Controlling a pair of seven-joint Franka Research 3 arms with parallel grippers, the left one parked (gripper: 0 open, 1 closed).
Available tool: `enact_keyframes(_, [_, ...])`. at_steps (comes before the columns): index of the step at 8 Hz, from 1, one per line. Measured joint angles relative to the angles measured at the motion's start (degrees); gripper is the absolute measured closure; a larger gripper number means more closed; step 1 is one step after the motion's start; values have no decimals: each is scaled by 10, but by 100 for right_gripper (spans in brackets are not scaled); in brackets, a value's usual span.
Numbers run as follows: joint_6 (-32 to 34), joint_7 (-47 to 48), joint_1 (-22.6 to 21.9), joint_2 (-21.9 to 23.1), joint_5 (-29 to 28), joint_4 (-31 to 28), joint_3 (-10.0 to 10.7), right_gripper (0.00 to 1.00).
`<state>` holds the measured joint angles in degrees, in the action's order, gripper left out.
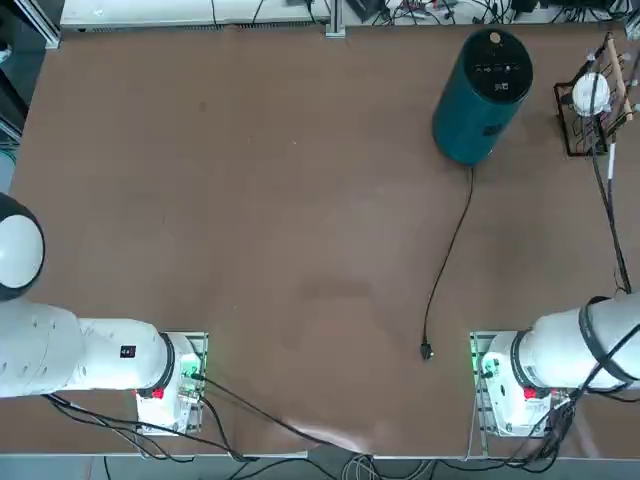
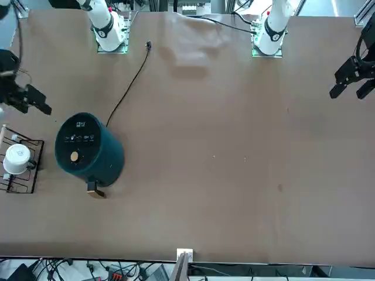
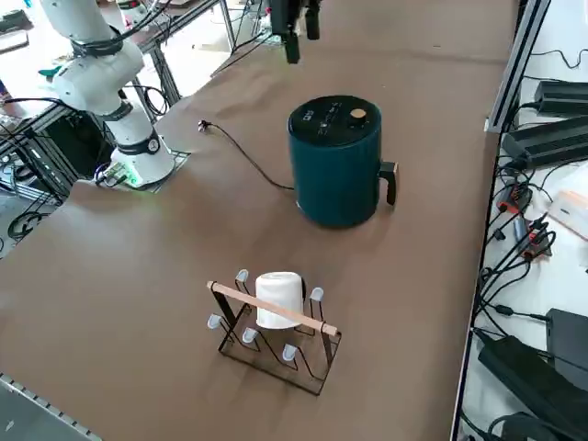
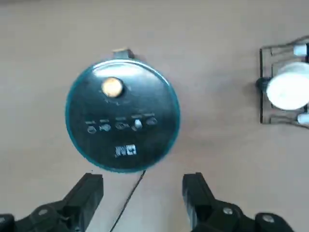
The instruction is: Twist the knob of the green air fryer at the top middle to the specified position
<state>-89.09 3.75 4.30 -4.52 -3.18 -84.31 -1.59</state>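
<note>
**Operator:** Where does the green air fryer (image 1: 480,95) stand, and where is its knob (image 4: 112,87)?

**Technician:** The air fryer stands upright near the far edge of the counter (image 1: 250,230), toward the far right corner on the robot's side. The round brass-coloured knob sits on the top panel, on the handle (image 3: 390,181) side, opposite a row of small printed icons. The facing-up panel allows access from above. Which setting the knob points to cannot be read.

**Operator:** State of the right gripper (image 4: 142,193)?

**Technician:** Its fingers are spread apart and hold nothing. It hangs above the counter, clear of the fryer, just off the lid on the cord side, so the wrist camera looks straight down on the panel. That height suits alignment before a descent or clearance after one; the scene fits either.

**Operator:** Anything close by?

**Technician:** The power cord (image 1: 450,260) trails from the fryer toward the right arm's base, its plug lying loose on the counter. A wire cup rack (image 3: 276,326) carrying a white cup (image 3: 278,299) stands beside the fryer at the right edge, apart from it.
</note>
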Motion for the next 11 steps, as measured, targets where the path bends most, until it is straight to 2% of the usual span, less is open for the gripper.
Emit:
enact_keyframes(2, [12, 0, 4, 11, -4, -1, -4, 0])
enact_keyframes(5, [12, 1, -16, 12, -2, -5, -23, 0])
enact_keyframes(8, [12, 7, -38, 12, 8, -5, -25, 0])
enact_keyframes(11, [12, 6, -39, 11, 9, -6, -23, 0])
